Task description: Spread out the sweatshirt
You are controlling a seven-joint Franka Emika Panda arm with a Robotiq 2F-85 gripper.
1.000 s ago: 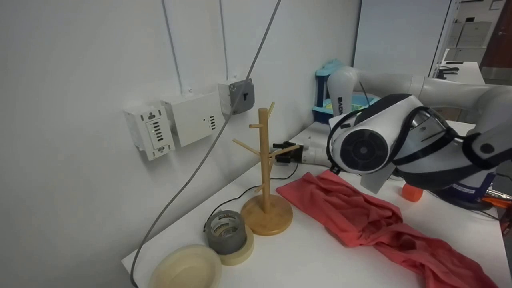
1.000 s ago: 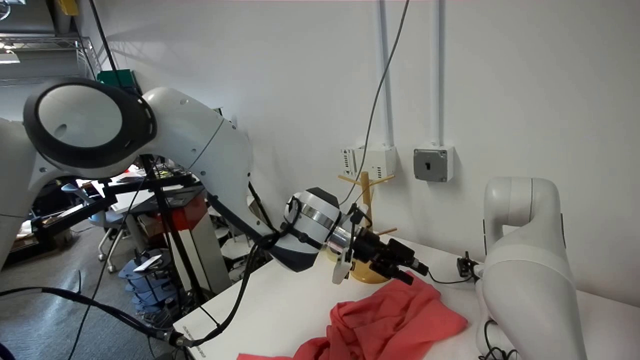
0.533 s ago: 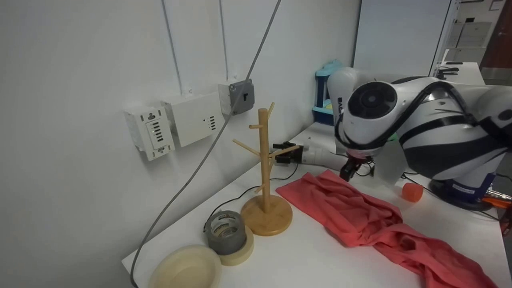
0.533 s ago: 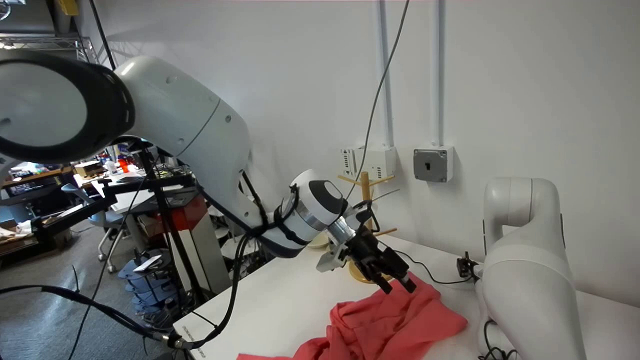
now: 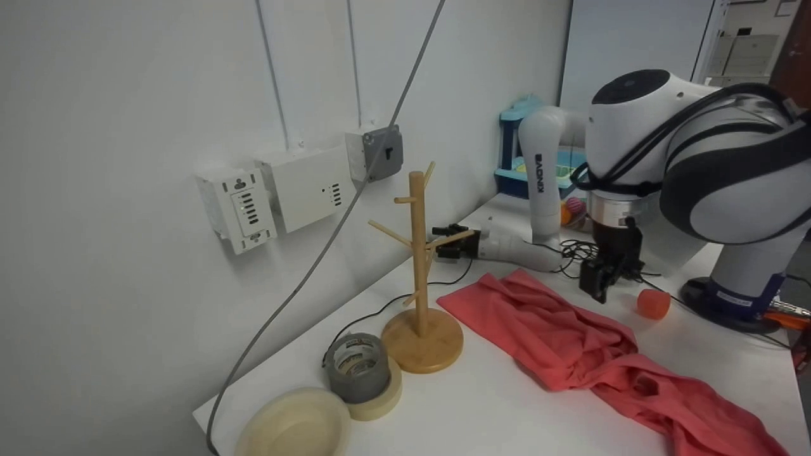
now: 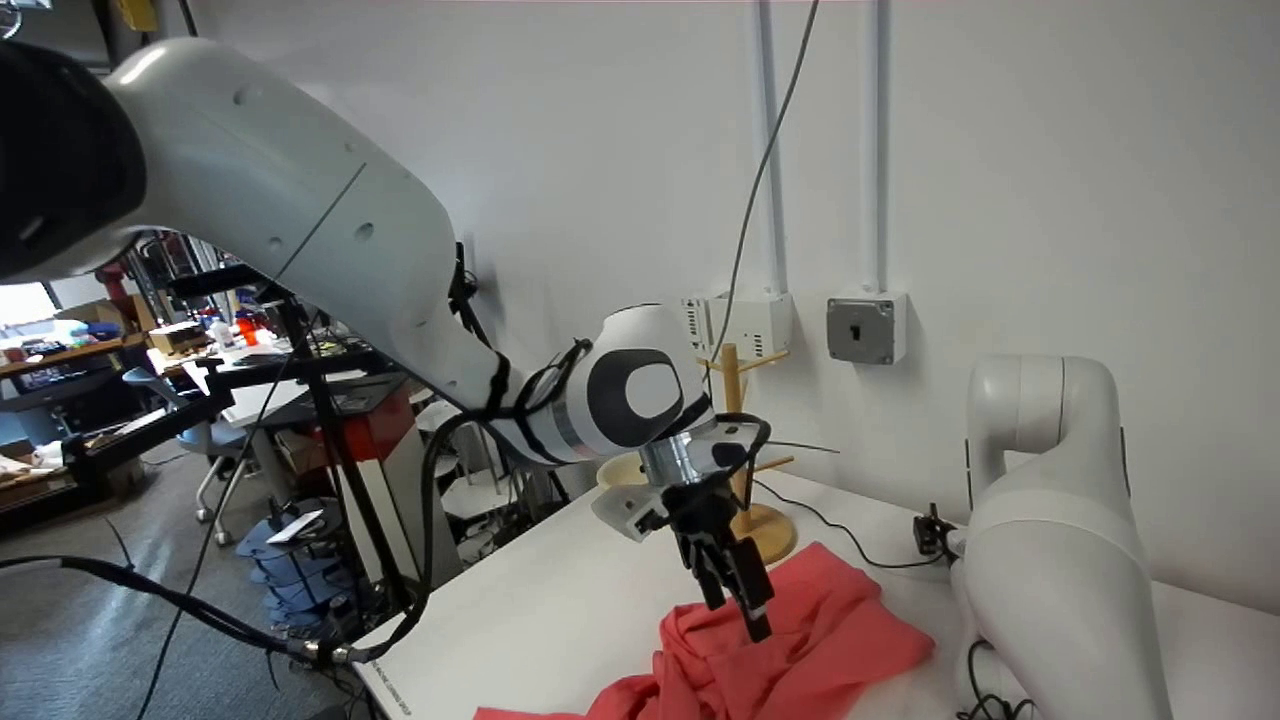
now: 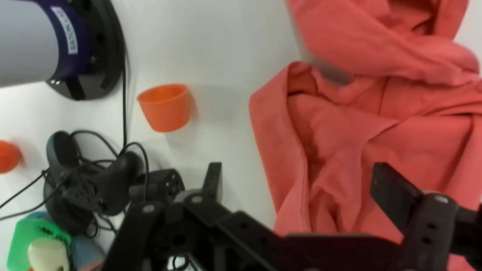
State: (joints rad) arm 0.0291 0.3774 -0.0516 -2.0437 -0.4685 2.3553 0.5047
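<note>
The coral-red sweatshirt (image 5: pixel 551 342) lies bunched and twisted in a long wrinkled band across the white table, running from beside the mug tree to the front right. Its folds, one raised hem and a gap between two parts of the cloth show in the wrist view, where the sweatshirt (image 7: pixel 339 113) fills much of the right side. My gripper (image 7: pixel 297 169) hangs above the garment's edge, jaws wide apart with nothing held. One finger (image 7: pixel 213 180) is over bare table, the opposite one over the cloth. In an exterior view the gripper (image 6: pixel 737 617) points downward in front of the fabric.
A wooden mug tree (image 5: pixel 421 345) stands by the sweatshirt's far end, near tape rolls (image 5: pixel 359 373) and a cream bowl (image 5: pixel 294 424). An orange cup (image 7: pixel 165 107), a black controller (image 7: pixel 94 180) with cables, and a second robot arm (image 6: pixel 1070 560) are also close.
My arm has drawn back from the mug tree toward its base, and the gripper has swung from pointing sideways to pointing down. The sweatshirt lies as before.
</note>
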